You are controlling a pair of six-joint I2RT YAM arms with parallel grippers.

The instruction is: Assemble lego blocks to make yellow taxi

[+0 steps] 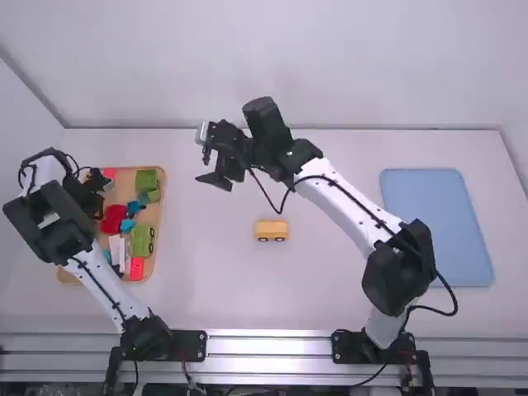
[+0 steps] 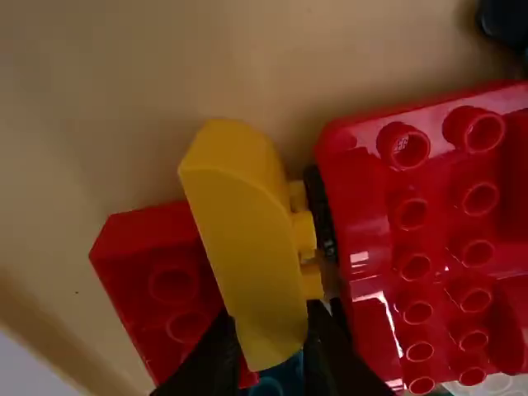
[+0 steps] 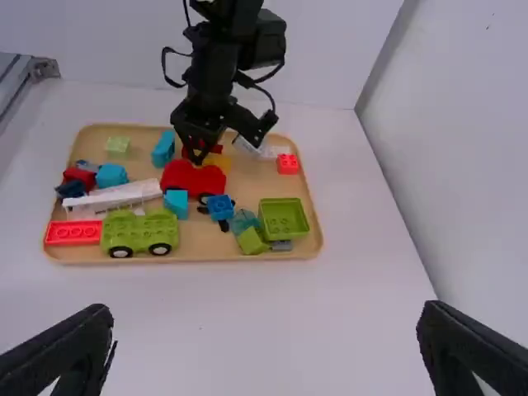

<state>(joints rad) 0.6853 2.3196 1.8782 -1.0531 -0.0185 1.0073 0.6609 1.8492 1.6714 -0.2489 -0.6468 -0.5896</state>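
Bearings: overhead view, twelve o'clock away from the bases.

White table (image 1: 330,301); blue mat (image 1: 437,227) at three o'clock of the car base, tray (image 3: 194,258) at nine. Right gripper (image 3: 268,338) wide open, empty, between ten and eleven o'clock of the base. Left gripper (image 2: 268,330) is down in the tray, nearly closed; I read its tips as pinching one end of the yellow block.

Yellow car base (image 1: 271,230): on its wheels, mid-table.

Red block (image 2: 437,239): in the tray, roughly five o'clock from my left gripper, right beside the yellow block's studs.

Yellow block (image 2: 247,239): curved, studs sideways, small red brick (image 2: 165,280) close along its other side.

Judgement: picking is the step in hand, assembly early. The hold is near one end, so the free end may swing. I should firm up gently, raise straight until both red pieces are cleared, then carry toward three o'clock. Before seating, turn the studs upright; brace the base with my right, since it could roll.
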